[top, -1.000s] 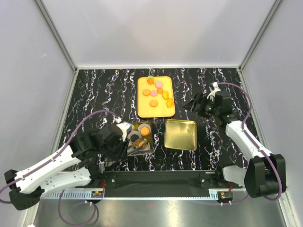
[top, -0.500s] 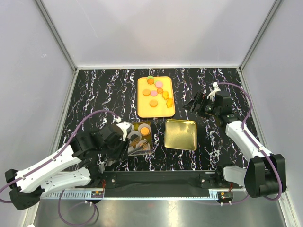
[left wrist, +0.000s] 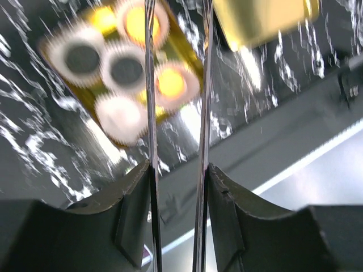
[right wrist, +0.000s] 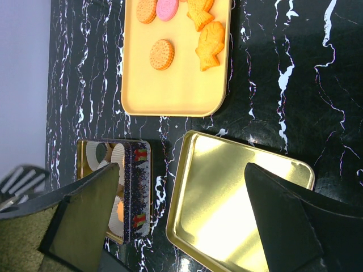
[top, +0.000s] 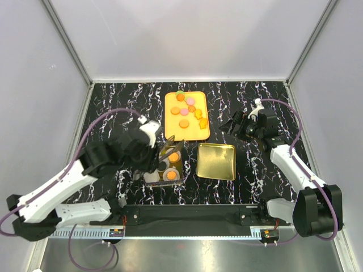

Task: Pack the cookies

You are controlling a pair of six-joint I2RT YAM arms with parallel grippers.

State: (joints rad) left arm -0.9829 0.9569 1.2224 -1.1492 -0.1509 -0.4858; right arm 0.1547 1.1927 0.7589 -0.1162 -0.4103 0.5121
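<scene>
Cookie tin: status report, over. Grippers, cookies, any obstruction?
Left gripper gripping thin metal tongs over small patterned tin. Right gripper open, hovering. Small round cookies mostly on orange rectangular tray, some in tin's white paper cups. Nothing blocking.

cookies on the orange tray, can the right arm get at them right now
Probably yes: the right gripper is open beside the orange tray, nothing lies between, and the cookies sit uncovered.
</scene>
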